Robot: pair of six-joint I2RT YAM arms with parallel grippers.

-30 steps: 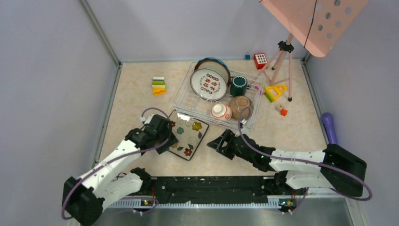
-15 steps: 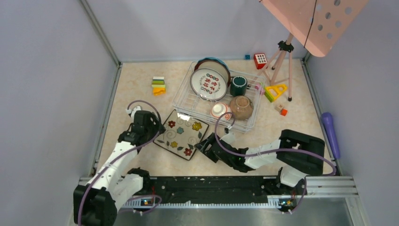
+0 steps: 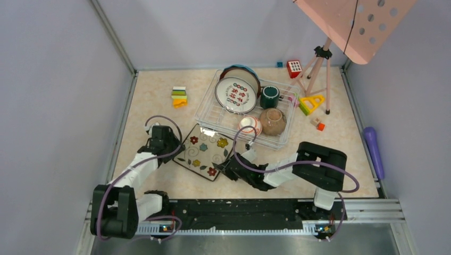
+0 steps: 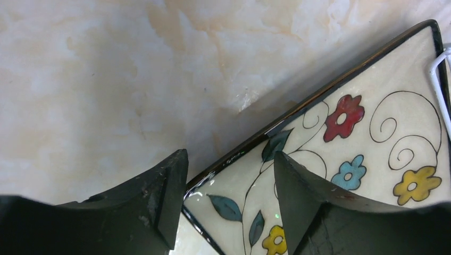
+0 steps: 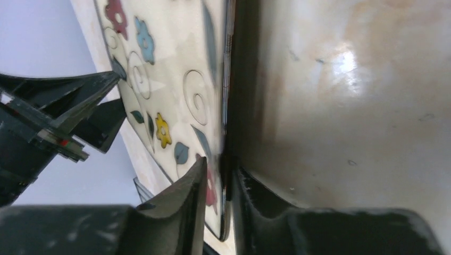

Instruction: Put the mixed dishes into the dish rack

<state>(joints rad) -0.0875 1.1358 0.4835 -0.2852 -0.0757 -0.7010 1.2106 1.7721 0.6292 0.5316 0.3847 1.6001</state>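
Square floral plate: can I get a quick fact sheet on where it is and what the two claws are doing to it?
Item: square floral plate
Location: on the table, just outside the dish rack
Left gripper: open, straddling the plate's left rim
Right gripper: closed on the plate's right rim
Already in rack: white red-marked plate, teal mug, tan bowl, red-white bowl

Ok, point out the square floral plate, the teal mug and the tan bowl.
square floral plate (image 3: 206, 151), top external view, on its patterned middle.
teal mug (image 3: 269, 96), top external view, on its open top.
tan bowl (image 3: 273, 121), top external view, on its body.
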